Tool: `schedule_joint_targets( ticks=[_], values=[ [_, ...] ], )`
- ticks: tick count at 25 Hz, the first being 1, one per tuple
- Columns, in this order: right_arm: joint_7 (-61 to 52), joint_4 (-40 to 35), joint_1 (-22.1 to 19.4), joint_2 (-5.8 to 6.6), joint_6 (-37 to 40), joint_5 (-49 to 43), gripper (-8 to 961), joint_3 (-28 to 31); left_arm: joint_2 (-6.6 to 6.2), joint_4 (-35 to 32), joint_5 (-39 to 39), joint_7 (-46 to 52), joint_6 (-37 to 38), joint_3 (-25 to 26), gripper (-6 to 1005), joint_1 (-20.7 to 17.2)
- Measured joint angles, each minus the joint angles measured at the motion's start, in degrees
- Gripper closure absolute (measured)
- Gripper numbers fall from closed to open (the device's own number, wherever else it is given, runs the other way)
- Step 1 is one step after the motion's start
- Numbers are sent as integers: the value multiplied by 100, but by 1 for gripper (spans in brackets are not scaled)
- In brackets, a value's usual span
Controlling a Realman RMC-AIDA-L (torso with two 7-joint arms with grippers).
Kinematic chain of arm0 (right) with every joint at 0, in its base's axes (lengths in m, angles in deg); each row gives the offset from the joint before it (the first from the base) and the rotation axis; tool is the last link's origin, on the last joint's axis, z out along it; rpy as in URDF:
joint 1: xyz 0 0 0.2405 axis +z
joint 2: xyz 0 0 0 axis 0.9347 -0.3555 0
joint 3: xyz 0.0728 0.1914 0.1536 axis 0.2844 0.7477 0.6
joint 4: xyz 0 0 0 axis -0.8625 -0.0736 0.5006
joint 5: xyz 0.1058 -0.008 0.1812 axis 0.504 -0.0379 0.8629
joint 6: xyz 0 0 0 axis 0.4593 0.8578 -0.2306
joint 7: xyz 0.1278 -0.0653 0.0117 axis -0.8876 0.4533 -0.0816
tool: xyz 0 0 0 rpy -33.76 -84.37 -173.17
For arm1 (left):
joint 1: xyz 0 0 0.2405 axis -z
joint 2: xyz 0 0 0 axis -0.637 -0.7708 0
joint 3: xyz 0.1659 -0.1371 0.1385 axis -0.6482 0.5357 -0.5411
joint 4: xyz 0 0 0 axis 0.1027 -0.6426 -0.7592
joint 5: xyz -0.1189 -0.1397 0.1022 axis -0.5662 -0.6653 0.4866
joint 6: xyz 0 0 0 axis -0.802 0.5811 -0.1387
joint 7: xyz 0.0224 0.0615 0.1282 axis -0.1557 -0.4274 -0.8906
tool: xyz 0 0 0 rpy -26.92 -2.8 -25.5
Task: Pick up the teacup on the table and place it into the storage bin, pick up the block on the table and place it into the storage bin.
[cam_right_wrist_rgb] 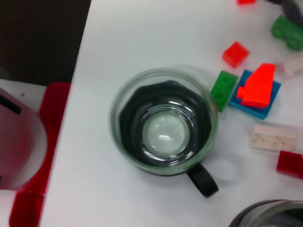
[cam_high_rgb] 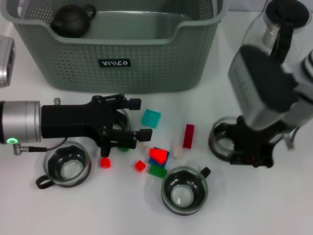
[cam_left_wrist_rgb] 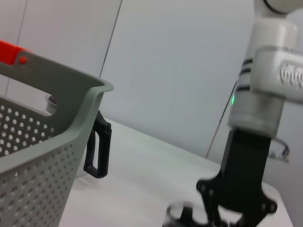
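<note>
Left pincer [cam_high_rgb: 128,126]: fingers apart over green block [cam_high_rgb: 125,145] | right pincer [cam_high_rgb: 244,147]: at glass teacup [cam_high_rgb: 224,139], finger state untellable | risk: closing fingers scatter neighbouring blocks; storage bin [cam_high_rgb: 146,68] awaits.

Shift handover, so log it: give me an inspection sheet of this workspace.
Surface: white table.
Job's things: storage bin at the back; four glass teacups; loose blocks mid-table.
Clutter: black teapot inside the bin; glass pitcher beside it.
Grippers: left gripper open over the blocks; right gripper at the right-hand teacup.
Cables: thin wire on the left arm.
Surroundings: pale wall.
</note>
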Motion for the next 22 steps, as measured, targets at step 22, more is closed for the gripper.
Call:
schedule_joint_targets(
  ticks=[22],
  values=[
    [-715, 45, 2411, -19, 1033, 249, 899, 1784, 41, 19, 35, -349, -152, -10, 65, -13]
  ],
)
